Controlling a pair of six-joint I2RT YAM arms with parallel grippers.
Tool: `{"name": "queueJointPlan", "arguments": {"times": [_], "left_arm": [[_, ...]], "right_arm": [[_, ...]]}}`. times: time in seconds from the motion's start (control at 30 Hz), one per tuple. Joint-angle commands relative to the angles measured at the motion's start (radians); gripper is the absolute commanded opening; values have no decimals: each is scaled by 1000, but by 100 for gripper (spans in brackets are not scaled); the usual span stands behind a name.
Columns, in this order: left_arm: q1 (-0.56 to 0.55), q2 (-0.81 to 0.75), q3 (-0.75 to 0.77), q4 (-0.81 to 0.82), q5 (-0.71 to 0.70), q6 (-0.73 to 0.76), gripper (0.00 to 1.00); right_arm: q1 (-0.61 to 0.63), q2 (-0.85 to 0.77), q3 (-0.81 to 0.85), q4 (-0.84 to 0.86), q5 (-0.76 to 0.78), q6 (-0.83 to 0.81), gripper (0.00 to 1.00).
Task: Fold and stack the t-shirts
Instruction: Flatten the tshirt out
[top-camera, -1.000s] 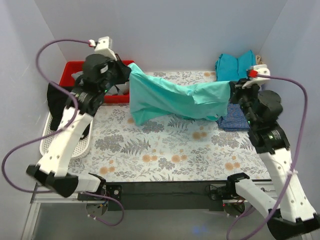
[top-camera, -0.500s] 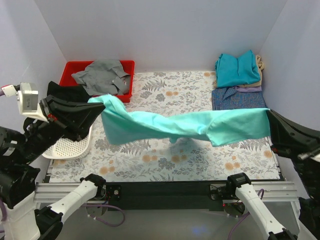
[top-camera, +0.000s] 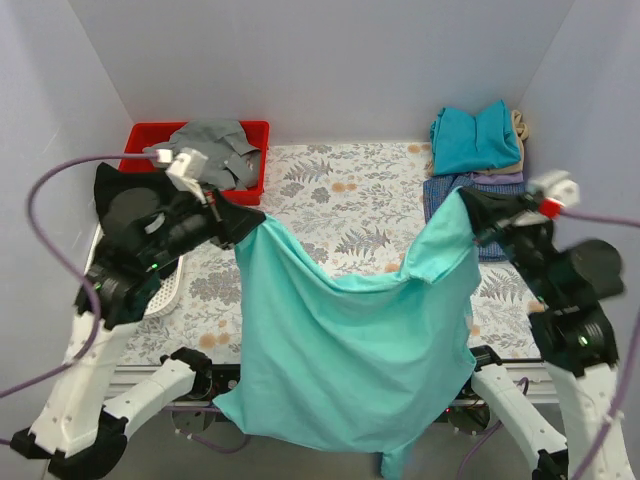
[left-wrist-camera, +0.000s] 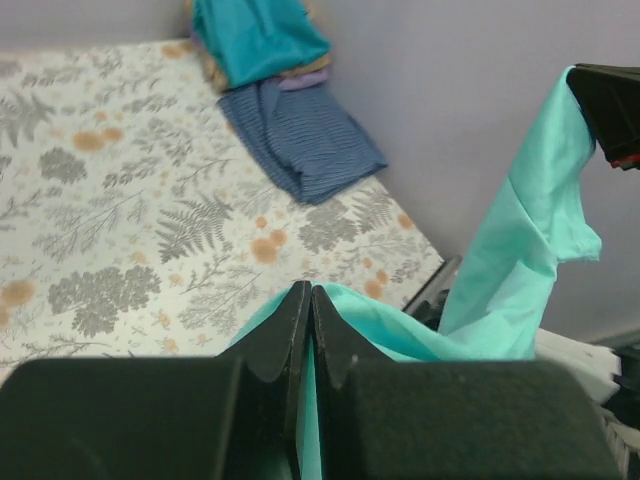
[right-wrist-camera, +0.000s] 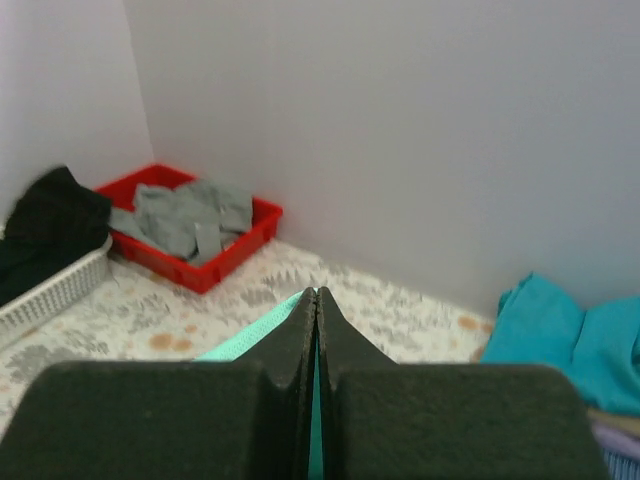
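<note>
Mint tee (top-camera: 340, 350) hangs spread in the air over the near edge of the table (top-camera: 340, 200), well apart from the shirt stack (top-camera: 475, 150) at the far right. Left gripper (top-camera: 252, 222) and right gripper (top-camera: 466, 200) each pinch an upper corner, fingers clamped together on the cloth.

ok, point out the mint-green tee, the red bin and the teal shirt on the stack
mint-green tee (top-camera: 350, 350): top external view, middle of the hanging body.
red bin (top-camera: 150, 128): top external view, back-left rim.
teal shirt (top-camera: 475, 140): top external view, middle of its folded cloth.
</note>
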Motion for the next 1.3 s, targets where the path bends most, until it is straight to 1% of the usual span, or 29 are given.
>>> {"name": "queueJointPlan", "arguments": {"times": [0.0, 0.07, 0.1, 0.13, 0.17, 0.2, 0.23, 0.27, 0.33, 0.37, 0.4, 0.47, 0.5, 0.53, 0.6, 0.63, 0.67, 0.73, 0.77, 0.8, 0.83, 0.87, 0.93, 0.97, 1.07, 1.1, 1.17, 1.27], "left_arm": [[0, 66, -203, 104, -147, -25, 0], [1, 121, -288, 181, -213, -39, 0], [1, 144, -343, 198, -235, -40, 0], [0, 175, -372, 215, -255, -43, 0], [1, 226, -398, 268, -287, -51, 0], [1, 262, -417, 291, -304, -49, 0], [3, 296, -446, 314, -322, -51, 0], [3, 372, -451, 360, -336, -51, 0], [11, 455, -448, 397, -371, -55, 0], [15, 507, -436, 429, -373, -60, 0], [20, 596, -422, 443, -387, -60, 0], [30, 687, -377, 477, -394, -72, 0], [32, 771, -357, 483, -401, -78, 0], [40, 806, -331, 480, -451, -85, 0], [46, 879, -252, 480, -457, -62, 0], [50, 937, -224, 467, -474, -53, 0], [49, 969, -166, 461, -494, -40, 0], [52, 1043, -111, 433, -543, -17, 0], [57, 1066, -80, 409, -568, -11, 1], [64, 1086, -23, 392, -577, -9, 3], [66, 1122, 1, 376, -585, -8, 6], [69, 1135, 15, 376, -579, -3, 14], [72, 1167, 61, 352, -559, 7, 21], [72, 1198, 78, 333, -572, 10, 25], [75, 1216, 117, 275, -597, 6, 28], [75, 1201, 114, 272, -609, 7, 32], [78, 1169, 97, 273, -606, 23, 33], [77, 1132, 51, 282, -650, 27, 33]], "right_arm": [[-3, 125, -171, 141, 115, -14, 1], [-5, 170, -233, 211, 149, -12, 1], [-3, 218, -294, 239, 177, -11, 1], [-3, 249, -316, 271, 191, -6, 1], [-3, 282, -340, 311, 212, -3, 1], [-3, 352, -374, 349, 255, 3, 1], [-5, 387, -385, 369, 273, 8, 1], [-5, 421, -393, 389, 316, 11, 1], [-3, 530, -411, 472, 381, 20, 1], [-3, 570, -404, 487, 416, 23, 1], [-5, 649, -393, 524, 424, 21, 1], [-5, 729, -327, 529, 422, 20, 1], [-3, 798, -306, 529, 435, 30, 1], [-5, 832, -280, 567, 450, 26, 1], [-5, 921, -240, 576, 494, 11, 1], [-8, 941, -221, 587, 502, 2, 1], [-9, 957, -195, 593, 528, -2, 1], [-11, 981, -180, 610, 566, -14, 1], [-20, 992, -167, 636, 585, -14, 1], [-28, 1001, -158, 644, 582, -14, 1], [-35, 1012, -146, 652, 574, -44, 1], [-45, 1042, -128, 649, 565, -52, 1], [-46, 1070, -91, 642, 550, -71, 1], [-48, 1089, -80, 626, 524, -71, 1], [-48, 1096, -68, 615, 485, -55, 1], [-48, 1095, -71, 609, 482, -51, 1], [-49, 1092, -72, 606, 473, -49, 1], [-48, 1090, -72, 601, 462, -51, 1]]}}
